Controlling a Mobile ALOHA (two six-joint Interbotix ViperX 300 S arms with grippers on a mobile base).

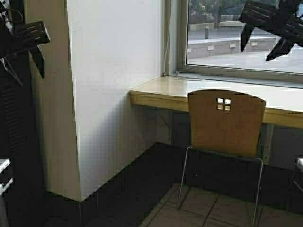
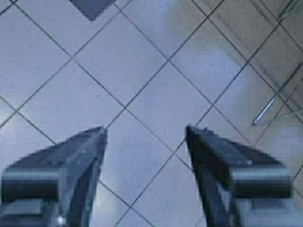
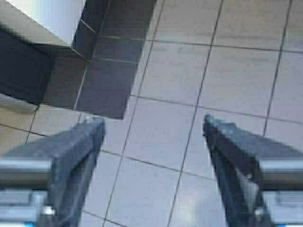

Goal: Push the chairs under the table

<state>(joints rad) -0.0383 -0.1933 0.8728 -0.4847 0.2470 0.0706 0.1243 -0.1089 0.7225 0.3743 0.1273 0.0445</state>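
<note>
Plywood, tan, the chair (image 1: 226,124) stands on the tiled floor (image 1: 199,208) with its back toward us, tucked against the bench (image 1: 165,90) edge below the window (image 1: 246,33). We hold both arms raised: our left gripper (image 2: 147,137) and right gripper (image 3: 154,125) hang over bare tiles, fingers spread wide, holding nothing.

Left gripper (image 2: 147,137) and right gripper (image 3: 154,127): both raised high, fingers spread apart, holding nothing.
</note>
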